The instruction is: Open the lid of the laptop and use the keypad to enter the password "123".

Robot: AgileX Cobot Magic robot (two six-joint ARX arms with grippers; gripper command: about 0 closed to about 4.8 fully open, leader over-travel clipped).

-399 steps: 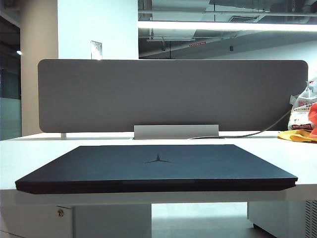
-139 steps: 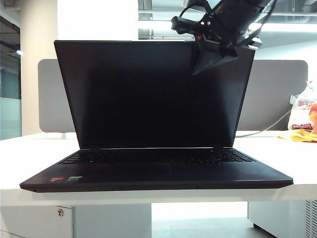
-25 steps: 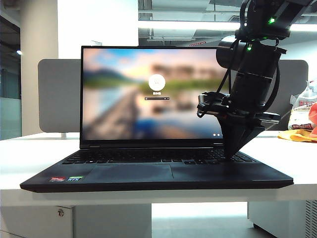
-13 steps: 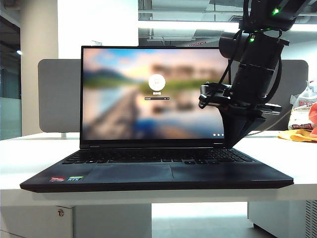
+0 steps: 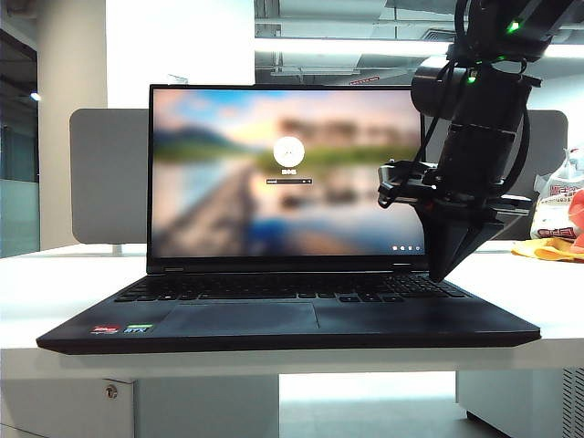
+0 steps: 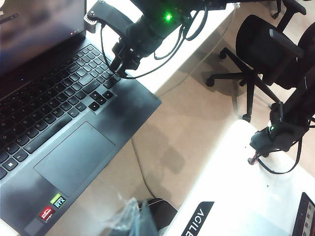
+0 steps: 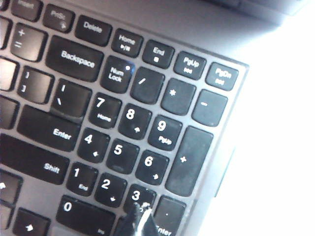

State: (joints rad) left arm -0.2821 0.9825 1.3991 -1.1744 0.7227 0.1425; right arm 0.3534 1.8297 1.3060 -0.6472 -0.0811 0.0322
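Laptop (image 5: 283,315) on white desk (image 5: 55,274), lid (image 5: 274,173) up, login screen lit; right gripper (image 7: 139,216) clenched, tip just above keypad (image 7: 138,142) by key 3; left gripper unseen, clenched.

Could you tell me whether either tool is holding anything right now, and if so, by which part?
Nothing is held. The right tool is shut and empty, its tip over the keypad by the 3 key. The left tool is out of view.

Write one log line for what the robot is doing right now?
lid open, login screen lit | right end effector shut, tip at key 3 of keypad | left end effector shut, out of view, off the laptop
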